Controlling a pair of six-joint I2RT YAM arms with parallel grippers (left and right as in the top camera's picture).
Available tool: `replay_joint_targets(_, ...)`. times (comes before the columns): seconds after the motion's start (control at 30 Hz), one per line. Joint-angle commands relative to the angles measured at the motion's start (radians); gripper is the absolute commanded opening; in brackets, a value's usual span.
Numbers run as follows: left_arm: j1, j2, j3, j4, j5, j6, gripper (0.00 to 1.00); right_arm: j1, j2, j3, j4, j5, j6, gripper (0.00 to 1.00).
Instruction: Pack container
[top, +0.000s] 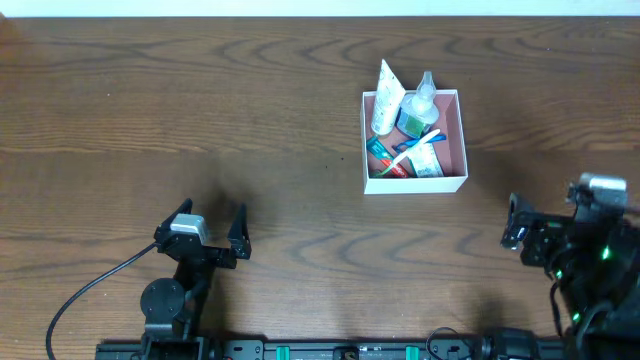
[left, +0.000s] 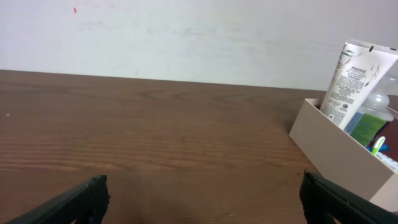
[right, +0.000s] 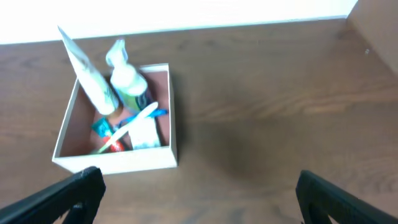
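The container (top: 451, 135) is a square shallow box with white walls and a pink inside, right of the table's middle. In it are a white tube (top: 386, 98), a clear bottle with green liquid (top: 416, 106), a toothbrush (top: 415, 143) and small packets. It also shows in the left wrist view (left: 336, 149) and the right wrist view (right: 171, 112). My left gripper (top: 211, 232) is open and empty, near the front left, far from the box. My right gripper (top: 548, 222) is open and empty, at the front right, below and right of the box.
A black cable (top: 90, 290) trails from the left gripper's wrist at the front left. The wooden table (top: 200, 110) spreads wide around the box. A pale wall (left: 186, 31) lies beyond the table's far edge.
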Motion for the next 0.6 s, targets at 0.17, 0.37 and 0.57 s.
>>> replay_joint_targets(0.17,0.004,-0.006,-0.021,-0.028,0.014,-0.002,0.98,0.080,-0.216,-0.436,0.471,-0.079,-0.009,0.99)
replay_joint_targets(0.37,0.004,-0.006,-0.021,-0.028,0.014,-0.002,0.98,0.161,-0.309,-0.746,0.899,-0.097,-0.008,0.99)
replay_joint_targets(0.57,0.004,-0.006,-0.021,-0.028,0.014,-0.002,0.98,0.193,-0.382,-0.874,1.025,-0.098,-0.008,0.99)
